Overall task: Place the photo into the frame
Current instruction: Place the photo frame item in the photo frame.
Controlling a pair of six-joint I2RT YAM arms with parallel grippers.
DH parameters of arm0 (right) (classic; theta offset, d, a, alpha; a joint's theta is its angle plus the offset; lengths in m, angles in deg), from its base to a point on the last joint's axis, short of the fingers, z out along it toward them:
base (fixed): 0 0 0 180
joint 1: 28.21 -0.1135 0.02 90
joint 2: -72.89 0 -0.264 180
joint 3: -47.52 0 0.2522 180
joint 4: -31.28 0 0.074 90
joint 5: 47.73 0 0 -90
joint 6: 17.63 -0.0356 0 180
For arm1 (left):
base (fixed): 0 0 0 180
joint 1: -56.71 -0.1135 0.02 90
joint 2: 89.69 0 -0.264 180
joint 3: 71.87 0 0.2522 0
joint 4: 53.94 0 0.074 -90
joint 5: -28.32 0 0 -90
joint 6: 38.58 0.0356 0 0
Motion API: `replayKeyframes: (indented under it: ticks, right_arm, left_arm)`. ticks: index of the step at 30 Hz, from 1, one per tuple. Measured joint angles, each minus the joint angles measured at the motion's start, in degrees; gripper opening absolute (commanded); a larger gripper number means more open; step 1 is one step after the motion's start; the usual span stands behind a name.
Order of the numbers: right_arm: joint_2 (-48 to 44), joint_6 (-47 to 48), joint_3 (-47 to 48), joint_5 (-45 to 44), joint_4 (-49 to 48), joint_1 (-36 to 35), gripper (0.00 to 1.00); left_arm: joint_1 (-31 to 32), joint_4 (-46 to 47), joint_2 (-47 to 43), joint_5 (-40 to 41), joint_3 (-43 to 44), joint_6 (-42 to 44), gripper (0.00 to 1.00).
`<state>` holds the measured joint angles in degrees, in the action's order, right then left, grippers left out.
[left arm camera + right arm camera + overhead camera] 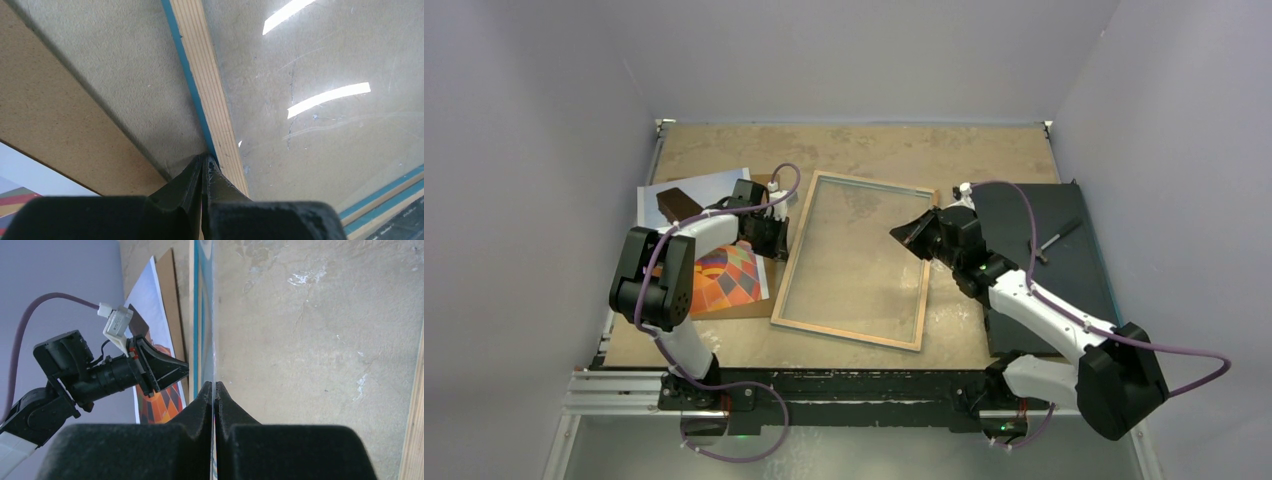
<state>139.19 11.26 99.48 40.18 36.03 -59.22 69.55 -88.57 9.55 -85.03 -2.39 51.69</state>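
The left claw (205,161) is fully closed on nothing; its tips butt against the left rim of the frame (212,80). The right claw (214,387) is likewise closed, tips at the raised clear pane; a pinch there cannot be confirmed. Probable purpose: holding the pane up while the left claw steadies the frame. The frame lies wood side up on the desk (864,145), ready for loading. The photo (724,278) rests face up on the backing board (60,115), just left of the frame.

One frame (852,330), one photo (724,275), one brown backing board (60,115), one black mat (1064,280), one slim tool (1056,238), two end effectors (205,162) (214,387).
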Motion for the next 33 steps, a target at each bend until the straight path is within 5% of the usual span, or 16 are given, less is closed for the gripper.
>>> replayKeyframes:
  ticks: [33]
  right_arm:
    - [6.58,-2.75,0.07,0.17,7.50,0.17,0.00]
  left_arm:
    - [-0.02,0.00,-0.26,1.22,0.00,0.90,0.00]
